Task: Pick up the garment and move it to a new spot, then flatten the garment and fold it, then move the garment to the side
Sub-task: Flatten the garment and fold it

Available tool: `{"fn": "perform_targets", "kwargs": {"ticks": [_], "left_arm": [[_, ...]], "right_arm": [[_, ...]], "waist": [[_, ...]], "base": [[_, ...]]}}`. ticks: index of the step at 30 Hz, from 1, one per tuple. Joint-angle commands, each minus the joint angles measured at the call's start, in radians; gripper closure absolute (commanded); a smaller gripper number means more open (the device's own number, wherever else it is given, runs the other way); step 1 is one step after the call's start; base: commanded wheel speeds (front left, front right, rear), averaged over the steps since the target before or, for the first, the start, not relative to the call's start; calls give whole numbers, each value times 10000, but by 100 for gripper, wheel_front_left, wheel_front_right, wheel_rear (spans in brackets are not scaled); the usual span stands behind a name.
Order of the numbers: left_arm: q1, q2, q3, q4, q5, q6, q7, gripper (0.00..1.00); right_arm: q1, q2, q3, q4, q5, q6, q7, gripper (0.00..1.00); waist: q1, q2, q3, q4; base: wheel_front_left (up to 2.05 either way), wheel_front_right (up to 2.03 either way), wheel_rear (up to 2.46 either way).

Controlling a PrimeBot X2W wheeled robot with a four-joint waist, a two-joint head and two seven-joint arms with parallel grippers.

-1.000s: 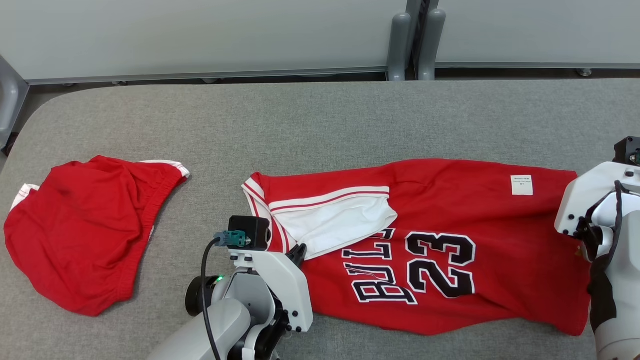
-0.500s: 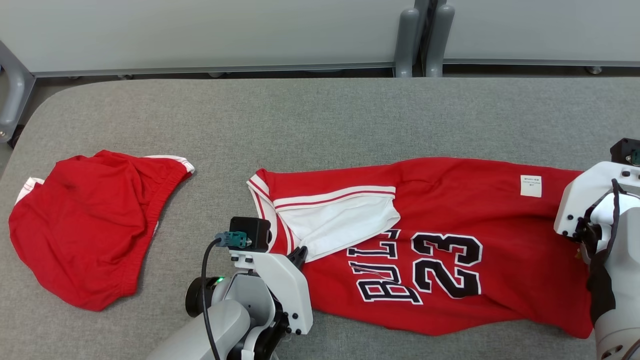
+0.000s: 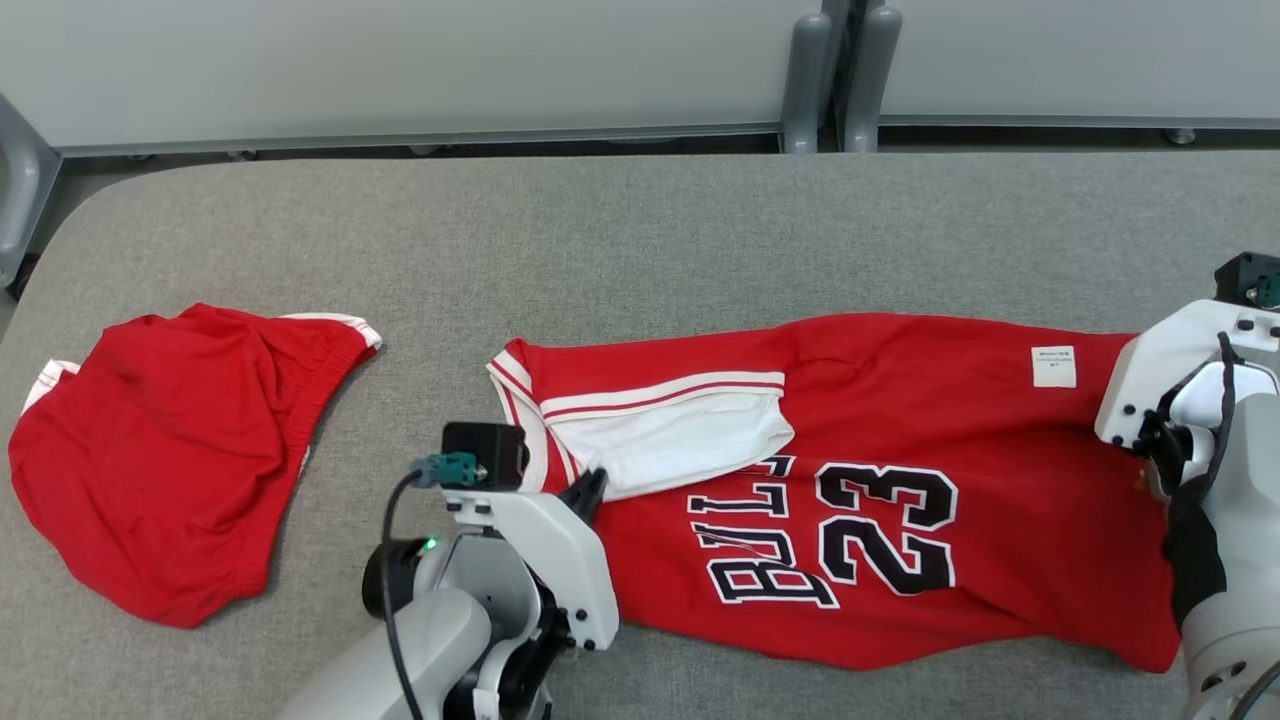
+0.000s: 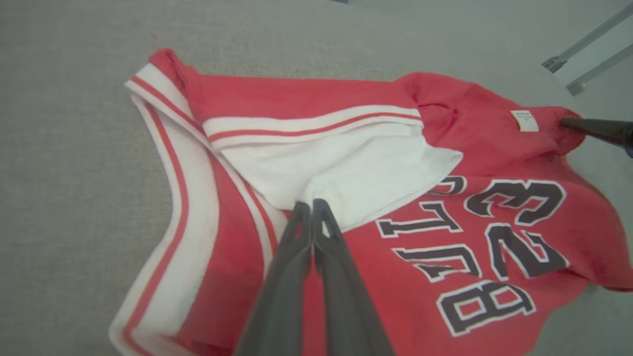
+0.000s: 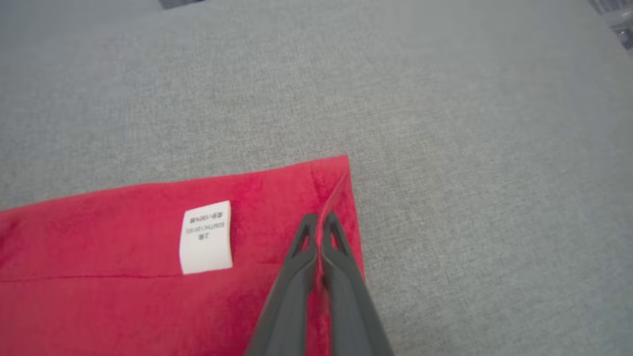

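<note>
The garment (image 3: 900, 420), a red jersey with white trim and "BULLS 23" in black, lies stretched sideways across the grey table (image 3: 640, 230). A white inner panel (image 3: 680, 440) is turned up near its left end. My left gripper (image 3: 590, 485) is shut, pinching the edge of that white panel (image 4: 346, 173); the left wrist view shows its fingertips (image 4: 311, 205) pressed together there. My right gripper (image 5: 320, 217) is shut on the jersey's far right hem corner (image 5: 336, 183), with a ridge of red cloth between the tips. A white label (image 5: 206, 237) sits just left of them.
A second red garment (image 3: 170, 450) with white trim lies crumpled at the table's left. Beyond the table's far edge stand grey panels and two posts (image 3: 835, 70). Bare grey tabletop stretches behind the jersey. The right arm's dark finger (image 4: 598, 131) shows at the jersey's corner in the left wrist view.
My right gripper has closed on the jersey's right hem corner. The left gripper stays shut on the white panel. The head view has shifted slightly.
</note>
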Motion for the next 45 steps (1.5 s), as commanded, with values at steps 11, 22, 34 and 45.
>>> {"fn": "perform_targets", "kwargs": {"ticks": [11,22,34,45], "left_arm": [[-331,-46,1557,-1010,-179,-444,-2054,100],[-2717,828,4329,-2550,-2113,-1776,-1464,100],[-3651,531,5382,-2414,-3347,-1634,-1008,100],[-2700,275,5562,-1683,-4003,-1950,-951,100]], "right_arm": [[-985,-66,717,1089,1297,2,-1645,100],[-3674,-63,3219,1939,5488,4,-3866,100],[-2266,-451,6097,-1430,8902,5,-2274,100],[833,-1538,7944,-4190,9832,5,1224,100]], "waist": [[-1,0,-826,-487],[-1,0,-1732,-1088],[-1,0,-1882,-1571],[-1,0,-1175,-1619]], "base": [[0,0,0],[0,0,0],[0,0,0],[0,0,0]]}}
